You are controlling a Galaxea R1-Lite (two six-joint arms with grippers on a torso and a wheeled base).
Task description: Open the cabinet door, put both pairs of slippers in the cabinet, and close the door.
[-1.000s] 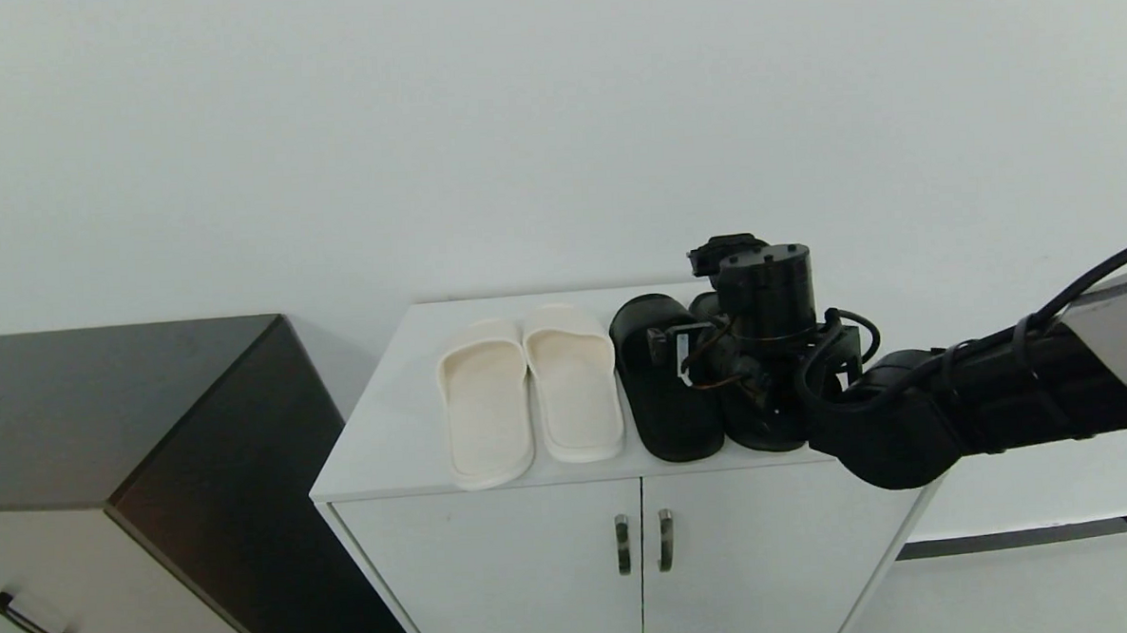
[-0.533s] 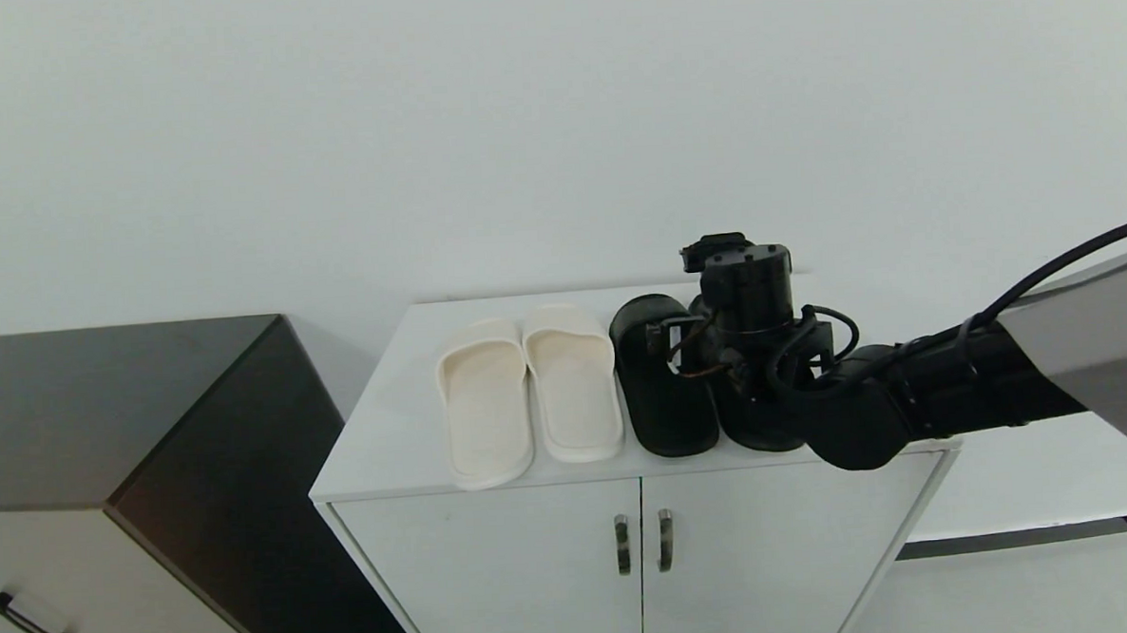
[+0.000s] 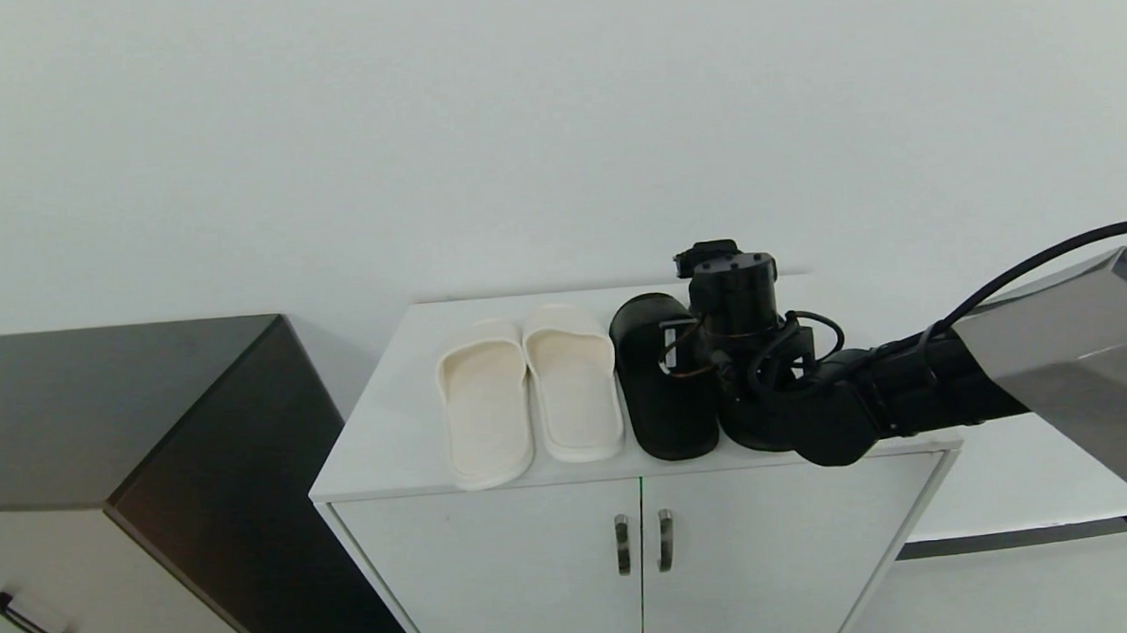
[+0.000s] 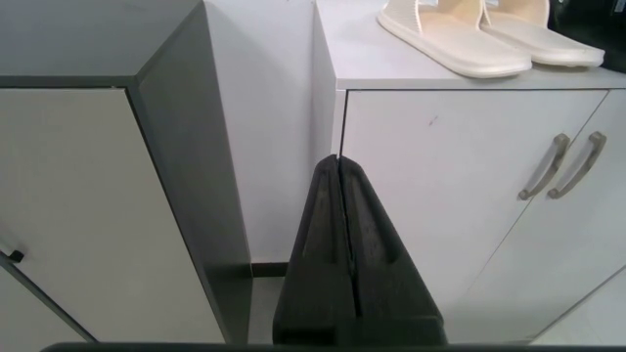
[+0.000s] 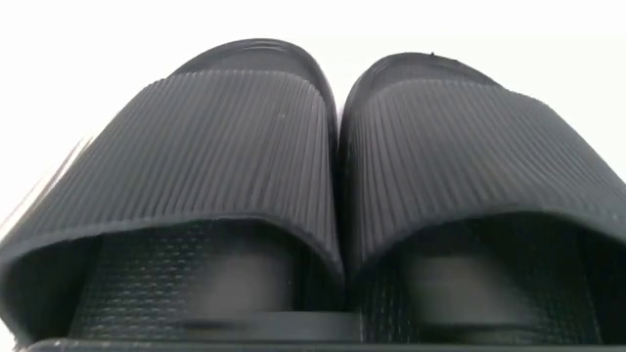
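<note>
Currently the white cabinet (image 3: 498, 567) stands with both doors (image 3: 773, 545) shut, and their two handles (image 3: 622, 544) sit side by side at the centre seam. Both pairs lie on the cabinet top (image 3: 387, 419), toes toward the wall (image 3: 555, 117) at 12 o'clock.

The white slippers (image 3: 529, 394) lie touching each other, and the black slippers (image 3: 662, 388) sit just beside them at 3 o'clock. The four soles form one row.

The right arm (image 3: 871, 398) comes in from 3 o'clock across the cabinet top. The right gripper (image 3: 732, 366) hangs over the black pair and covers most of the slipper farther toward 3 o'clock. In the right wrist view the ribbed straps of both black slippers (image 5: 333, 166) sit close in front of the camera. This gripper is partly open; whether it is moving cannot be told.

The left gripper (image 4: 339, 171) sits low in front of the cabinet, level with the door fronts, with its jaws pressed together on nothing. It is lined up with the cabinet's 9 o'clock front corner.

A dark cabinet (image 3: 120, 402) stands just beside the white one at 9 o'clock.
</note>
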